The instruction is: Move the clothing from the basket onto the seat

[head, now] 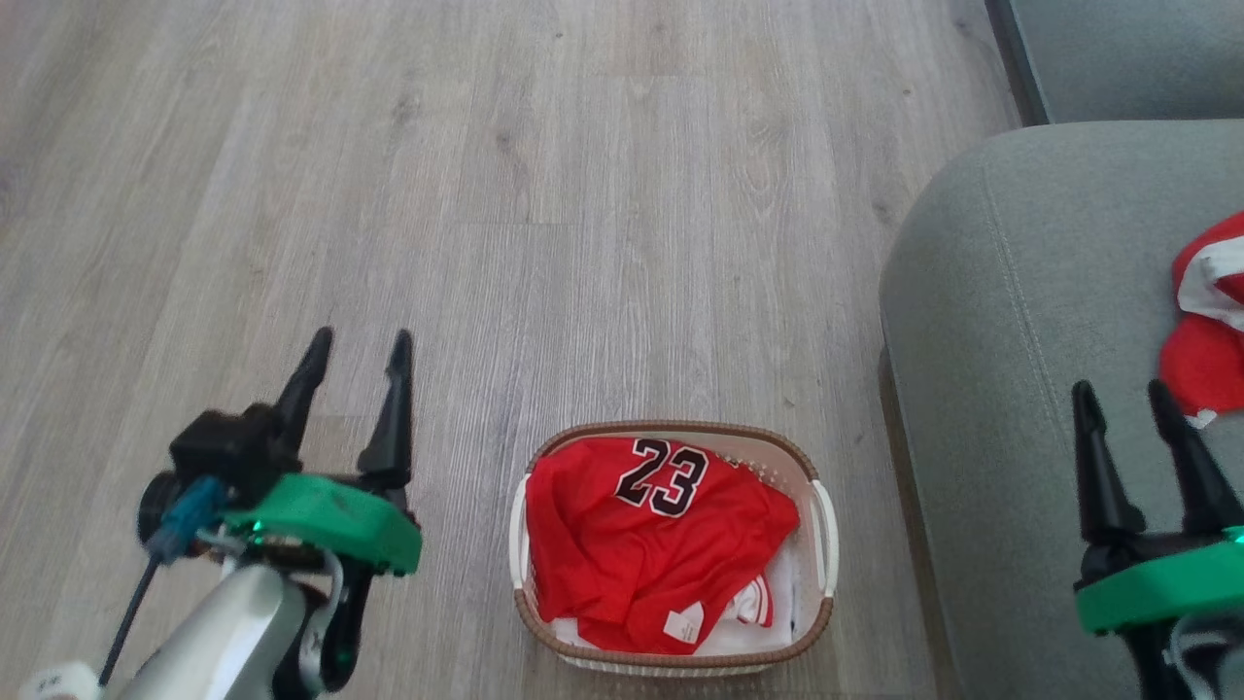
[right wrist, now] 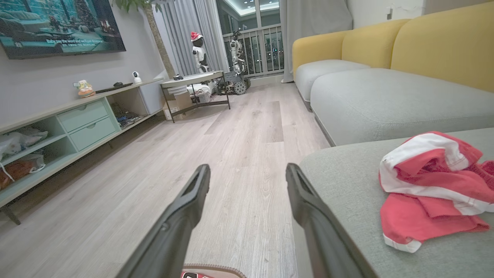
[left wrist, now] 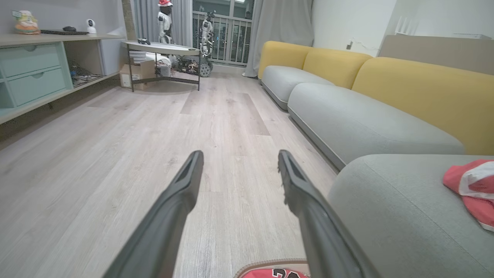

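The left gripper (head: 361,340) held its jaws wide apart and empty above the floor (head: 583,194). The right gripper (head: 1121,391), jaws equally spread and empty, hung over the seat (head: 1011,321). Between them the basket (head: 671,428) held the red 23 jersey (head: 632,554). Another red garment (head: 1205,331) lay on the seat.

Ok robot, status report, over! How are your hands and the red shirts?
Left hand open, empty. Right hand open, empty, above seat. Number 23 jersey in basket; another red garment on seat. Nothing in the way.
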